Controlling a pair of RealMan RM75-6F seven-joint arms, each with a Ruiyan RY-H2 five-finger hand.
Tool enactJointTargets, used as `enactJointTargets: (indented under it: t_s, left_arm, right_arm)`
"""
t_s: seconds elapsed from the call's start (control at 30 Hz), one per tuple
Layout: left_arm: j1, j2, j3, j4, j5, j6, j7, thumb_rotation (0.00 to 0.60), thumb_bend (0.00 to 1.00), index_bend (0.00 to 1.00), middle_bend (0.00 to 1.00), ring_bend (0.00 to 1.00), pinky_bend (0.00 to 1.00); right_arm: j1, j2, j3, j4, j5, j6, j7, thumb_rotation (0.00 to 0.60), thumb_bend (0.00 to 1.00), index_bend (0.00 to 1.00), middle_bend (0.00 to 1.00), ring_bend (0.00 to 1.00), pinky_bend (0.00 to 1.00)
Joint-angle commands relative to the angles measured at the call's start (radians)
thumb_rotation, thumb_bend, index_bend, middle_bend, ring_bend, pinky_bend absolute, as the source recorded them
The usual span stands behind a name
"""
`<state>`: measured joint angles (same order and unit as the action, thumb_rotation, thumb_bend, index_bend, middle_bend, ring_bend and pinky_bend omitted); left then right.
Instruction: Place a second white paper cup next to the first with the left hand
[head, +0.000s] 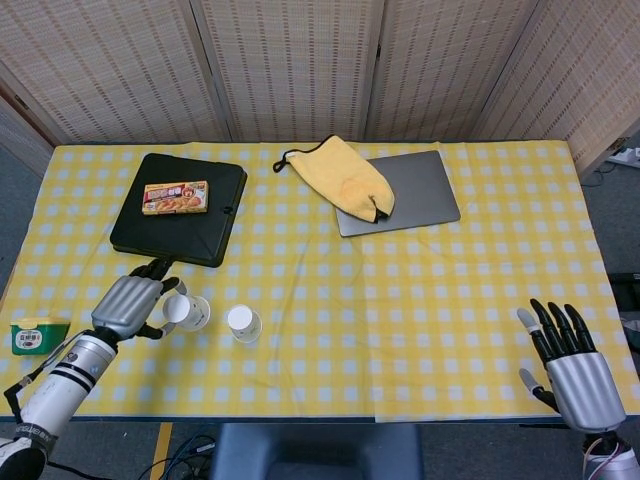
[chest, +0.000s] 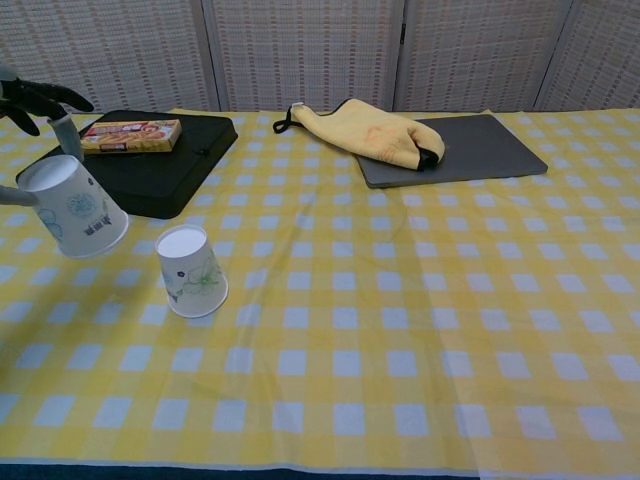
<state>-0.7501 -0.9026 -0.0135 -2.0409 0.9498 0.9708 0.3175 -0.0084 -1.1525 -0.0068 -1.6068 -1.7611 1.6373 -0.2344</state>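
Note:
The first white paper cup (head: 243, 323) (chest: 192, 271) stands on the yellow checked tablecloth (head: 400, 300) with its wider end down, near the front left. My left hand (head: 128, 305) grips a second white paper cup (head: 188, 312) (chest: 72, 206) to the left of the first, tilted, with a small gap between the two. In the chest view only the left hand's dark fingers (chest: 38, 97) show, above the held cup. My right hand (head: 568, 360) hovers off the table's front right edge, fingers spread, holding nothing.
A black case (head: 180, 210) with a snack box (head: 175, 197) on it lies behind the cups. A yellow cloth pouch (head: 345, 177) lies on a grey laptop (head: 415, 190) at the back. A green tub (head: 38, 335) sits at the left edge.

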Motion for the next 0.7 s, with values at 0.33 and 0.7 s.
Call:
enactJointTargets:
  t_s: [0.33, 0.7]
  left_arm:
    - [0.072, -0.147, 0.001, 0.267, 0.147, -0.108, -0.235, 0.6, 0.32, 0.41, 0.0, 0.0, 0.18]
    - [0.095, -0.209, -0.007, 0.376, 0.219, -0.15, -0.346, 0.6, 0.32, 0.41, 0.0, 0.0, 0.18]
  right_arm:
    - [0.007, -0.003, 0.005, -0.006, 0.02, -0.021, -0.013, 0.6, 0.22, 0.03, 0.0, 0.0, 0.0]
    - [0.006, -0.002, 0.006, -0.008, 0.027, -0.019, -0.012, 0.6, 0.22, 0.03, 0.0, 0.0, 0.0]
